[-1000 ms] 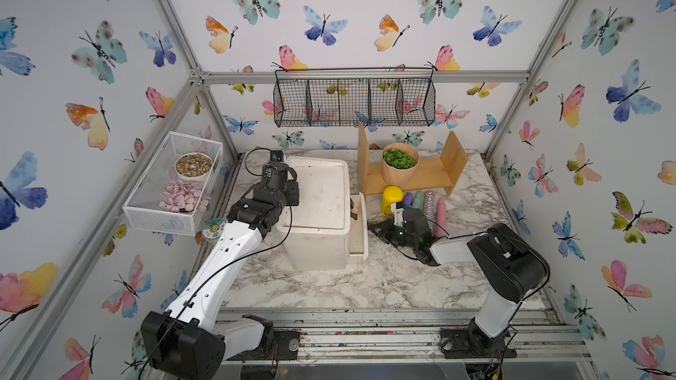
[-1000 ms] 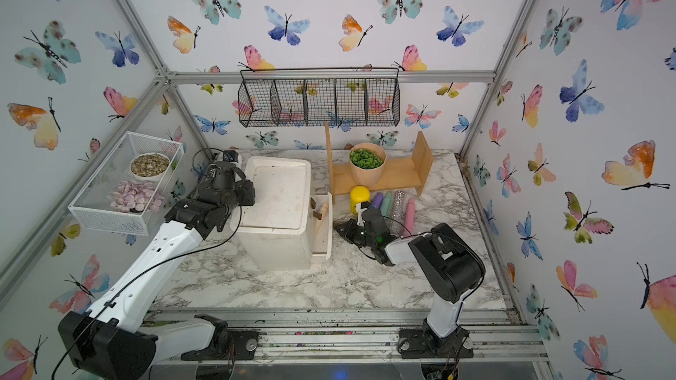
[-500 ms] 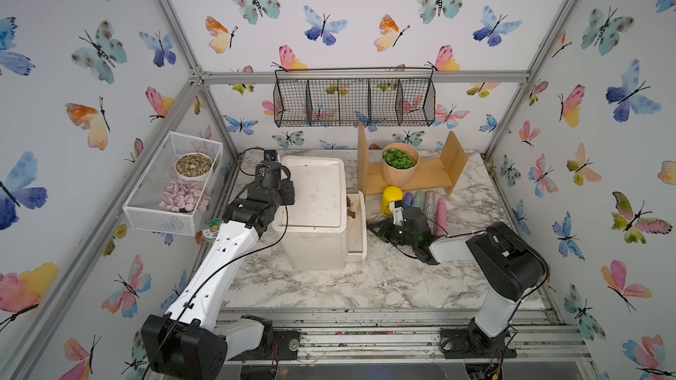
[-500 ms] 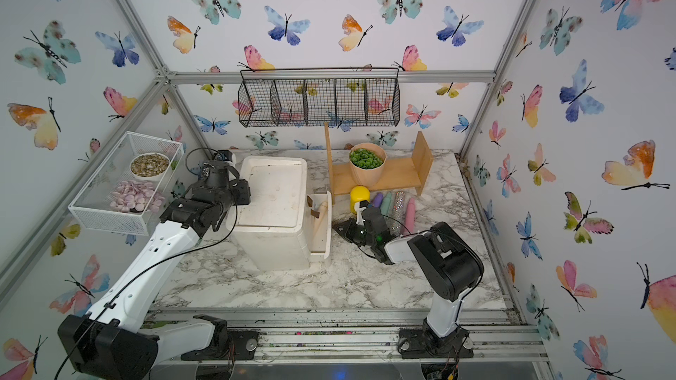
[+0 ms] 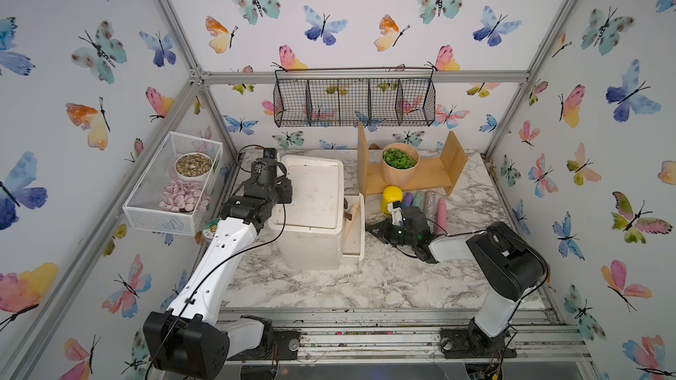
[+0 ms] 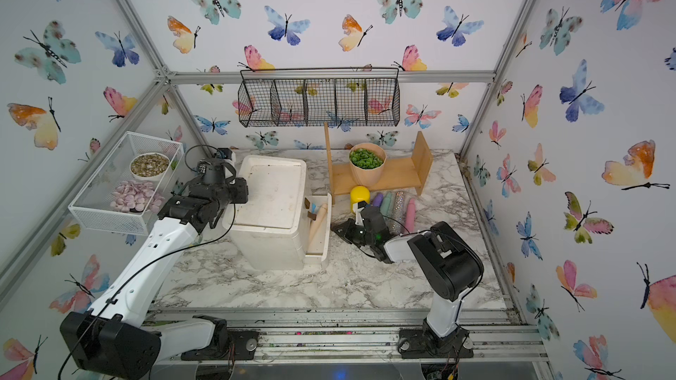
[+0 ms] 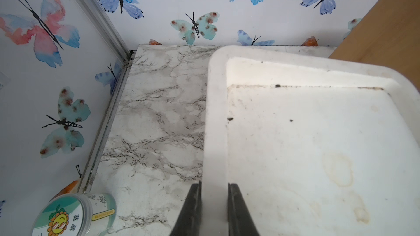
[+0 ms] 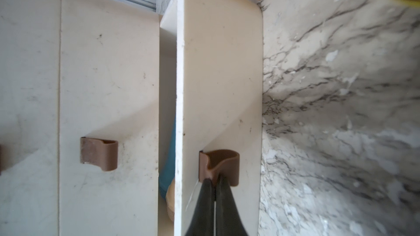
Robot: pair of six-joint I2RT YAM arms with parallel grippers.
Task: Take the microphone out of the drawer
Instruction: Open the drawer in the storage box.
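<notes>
— Nearest first: where is the right gripper?
— Low over the marble table. Its fingers pinch the brown handle of the lowest drawer, which stands partway out of the white drawer unit.
— And the microphone?
— Lying in that open drawer, tan shaft along its length. A blue part shows in the gap in the right wrist view.
— The left gripper?
— Clamped on the raised rim of the unit's top, one finger on each side, opposite the drawer side.
— Farther back?
— A yellow object and a row of coloured sticks. Behind them a wooden shelf holds a potted green plant. A wire basket hangs on the back wall.
</notes>
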